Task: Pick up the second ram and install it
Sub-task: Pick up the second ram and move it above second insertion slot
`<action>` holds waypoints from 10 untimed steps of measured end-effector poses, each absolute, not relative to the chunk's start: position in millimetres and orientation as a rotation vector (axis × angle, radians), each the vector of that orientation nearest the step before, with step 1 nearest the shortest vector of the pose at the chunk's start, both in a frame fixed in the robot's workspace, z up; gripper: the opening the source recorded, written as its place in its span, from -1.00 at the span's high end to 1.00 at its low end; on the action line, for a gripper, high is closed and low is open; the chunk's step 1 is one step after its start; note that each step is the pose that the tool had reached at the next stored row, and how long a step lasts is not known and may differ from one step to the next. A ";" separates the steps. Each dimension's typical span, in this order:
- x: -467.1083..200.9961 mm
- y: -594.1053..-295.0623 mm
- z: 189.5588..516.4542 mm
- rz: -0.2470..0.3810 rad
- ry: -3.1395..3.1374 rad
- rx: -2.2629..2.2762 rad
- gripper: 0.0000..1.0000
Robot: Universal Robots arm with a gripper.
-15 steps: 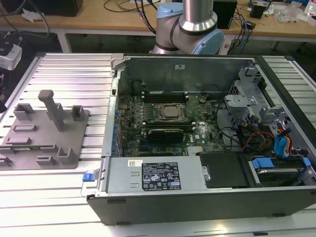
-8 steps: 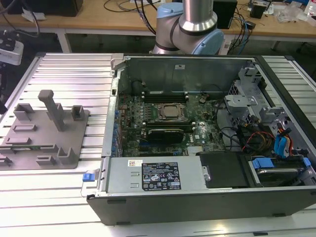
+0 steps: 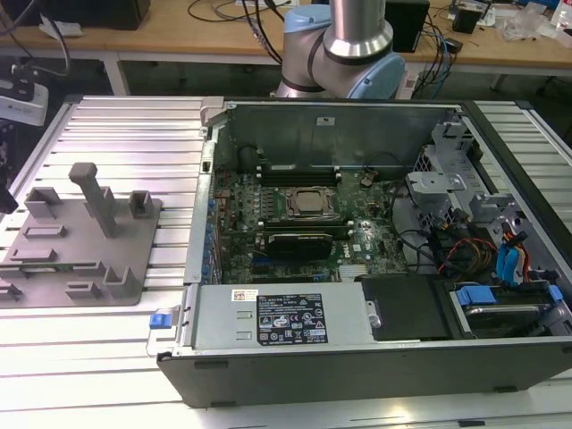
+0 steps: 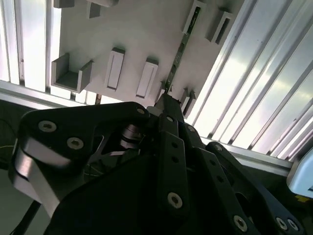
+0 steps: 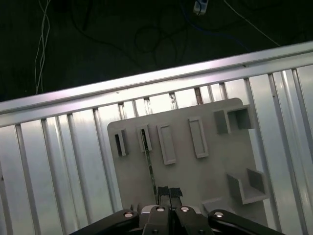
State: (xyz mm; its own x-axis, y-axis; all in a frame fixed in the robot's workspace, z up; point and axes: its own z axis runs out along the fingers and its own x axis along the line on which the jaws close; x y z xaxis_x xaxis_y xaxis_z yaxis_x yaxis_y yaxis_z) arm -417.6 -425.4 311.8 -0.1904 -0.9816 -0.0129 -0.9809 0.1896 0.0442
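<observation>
The second ram [image 5: 149, 161] is a thin dark stick standing on edge in the slots of the grey fixture tray [image 5: 195, 171]. It also runs between the slot posts in the second wrist view [image 4: 182, 49]. My gripper [image 5: 168, 192] hangs well above the tray, with its fingertips over the near end of the stick. The black fingers [image 4: 168, 112] are pressed together with nothing between them. In the exterior view the tray [image 3: 134, 241] lies on the ribbed table at the exterior view's left, beside the open computer case [image 3: 357, 357].
Inside the case the CPU socket [image 3: 310, 204] sits mid-board, with dark memory slots [image 3: 295, 172] just behind it and a black expansion card [image 3: 299, 241] in front. Cables and drive cages [image 3: 465, 206] crowd the exterior view's right. The arm's base [image 3: 344, 54] rises behind the case.
</observation>
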 end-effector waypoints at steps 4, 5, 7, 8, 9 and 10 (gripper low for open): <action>-417.7 -425.8 302.0 -0.065 -2.358 2.046 0.84; -417.7 -426.4 299.4 -0.065 -2.348 2.057 0.84; -417.7 -426.9 296.6 -0.065 -2.339 2.066 0.84; -417.7 -427.1 295.0 -0.065 -2.331 2.075 0.84; -417.7 -427.2 295.0 -0.065 -2.329 2.077 0.84; -417.7 -427.1 294.9 -0.065 -2.330 2.077 0.84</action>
